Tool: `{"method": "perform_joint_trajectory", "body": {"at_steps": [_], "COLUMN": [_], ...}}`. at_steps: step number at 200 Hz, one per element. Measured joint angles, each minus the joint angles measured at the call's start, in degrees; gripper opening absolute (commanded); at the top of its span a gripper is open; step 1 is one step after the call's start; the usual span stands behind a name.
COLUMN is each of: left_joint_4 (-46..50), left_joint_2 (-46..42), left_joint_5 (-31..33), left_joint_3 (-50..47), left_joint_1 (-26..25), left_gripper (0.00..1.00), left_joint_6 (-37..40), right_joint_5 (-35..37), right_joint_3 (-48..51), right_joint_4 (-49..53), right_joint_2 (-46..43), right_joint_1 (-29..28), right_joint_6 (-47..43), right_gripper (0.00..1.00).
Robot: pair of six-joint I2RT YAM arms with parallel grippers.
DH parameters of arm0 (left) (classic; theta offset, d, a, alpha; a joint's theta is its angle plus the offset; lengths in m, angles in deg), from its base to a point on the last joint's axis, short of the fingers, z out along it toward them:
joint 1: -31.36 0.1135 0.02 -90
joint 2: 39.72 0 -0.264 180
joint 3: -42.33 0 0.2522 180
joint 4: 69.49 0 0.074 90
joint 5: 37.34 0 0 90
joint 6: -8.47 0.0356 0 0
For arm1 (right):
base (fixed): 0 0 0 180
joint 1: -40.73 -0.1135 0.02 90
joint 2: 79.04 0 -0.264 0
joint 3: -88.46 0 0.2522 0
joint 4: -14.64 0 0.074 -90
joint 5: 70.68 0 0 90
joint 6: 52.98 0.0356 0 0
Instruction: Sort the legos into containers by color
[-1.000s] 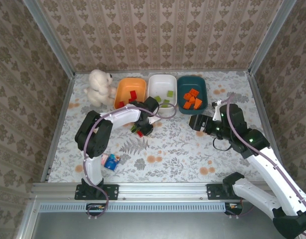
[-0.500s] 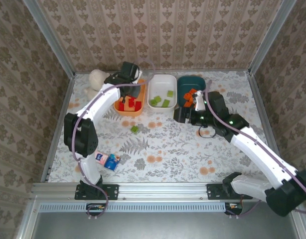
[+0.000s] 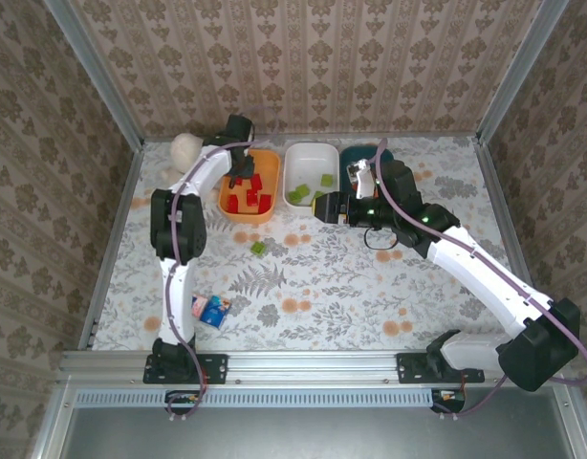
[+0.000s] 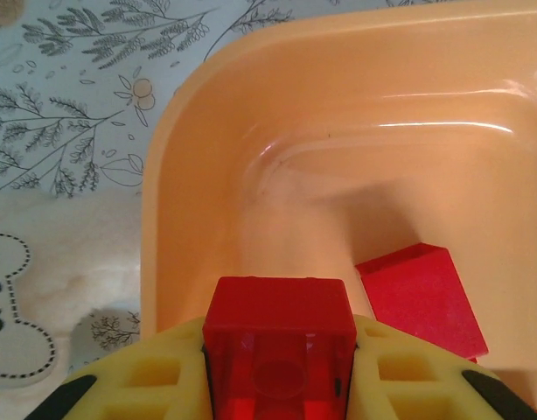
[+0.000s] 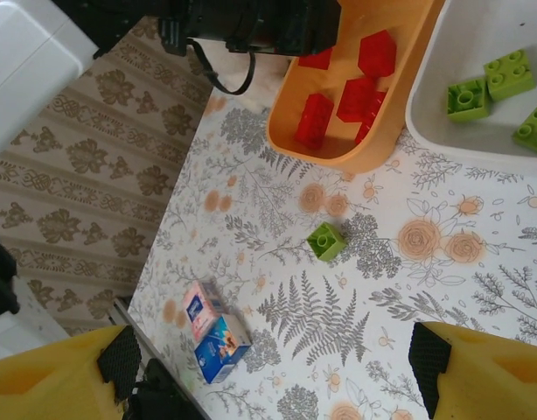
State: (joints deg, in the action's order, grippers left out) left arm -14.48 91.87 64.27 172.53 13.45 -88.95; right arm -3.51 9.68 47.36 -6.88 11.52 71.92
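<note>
The left tool (image 4: 280, 372) is gripping a red brick (image 4: 280, 337), its yellow fingers (image 4: 137, 381) closed tight on the brick's two sides just above the far corner of the orange tray (image 4: 168, 175). The brick is lying crosswise between the fingers, showing the wrist camera a broad face with a round socket. From above, the same tool (image 3: 242, 174) is hanging over the tray's (image 3: 227, 186) far end, where other red bricks (image 3: 248, 198) are lying.

The right tool (image 5: 273, 363) is standing wide open with nothing between its fingers (image 5: 50, 381), and is hovering over the bench (image 5: 400, 289). The top view is placing it (image 3: 322, 207) at the near edge of the white tray (image 3: 292, 163).

A loose lime green brick (image 5: 326, 241) is sitting with its hollow underside showing on the bench, cornerwise to the right wrist camera and in front of the orange tray (image 5: 338, 153); overhead it (image 3: 259, 248) is lying apart from both tools. Green bricks (image 5: 491, 83) are resting in the white tray (image 5: 426, 118). The left wrist camera is bringing out a sloped red brick (image 4: 421, 297) on the tray floor, small but visible from above. Pink and blue packets (image 5: 216, 328) are lying nearer the arm bases.
</note>
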Motion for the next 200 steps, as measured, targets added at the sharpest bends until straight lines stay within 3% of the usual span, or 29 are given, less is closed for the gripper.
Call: {"method": "perform_joint_trajectory", "body": {"at_steps": [75, 111, 152, 200], "left_joint_4": [0.2, 0.3, 0.8, 1.1], "left_joint_2": [2.3, 2.8, 2.8, -2.6], "left_joint_5": [-0.4, -0.6, -0.9, -0.9], "left_joint_3": [0.2, 0.2, 0.2, -2.8], "left_joint_1": [-0.4, -0.4, -0.4, -0.4], "left_gripper": [0.38, 0.52, 0.57, 0.63], "left_joint_6": [-3.1, -4.5, -5.1, -8.0], "right_joint_5": [-0.1, -0.4, -2.5, -0.9], "right_joint_3": [0.0, -0.3, -1.2, -9.6], "right_joint_4": [0.2, 0.5, 0.5, 4.3], "right_joint_2": [0.0, 0.0, 1.3, 11.3], "right_joint_1": [-0.1, -0.1, -0.7, -8.2], "right_joint_6": [-0.2, -0.2, -0.7, -6.1], "right_gripper": [0.84, 0.85, 0.85, 0.83]}}
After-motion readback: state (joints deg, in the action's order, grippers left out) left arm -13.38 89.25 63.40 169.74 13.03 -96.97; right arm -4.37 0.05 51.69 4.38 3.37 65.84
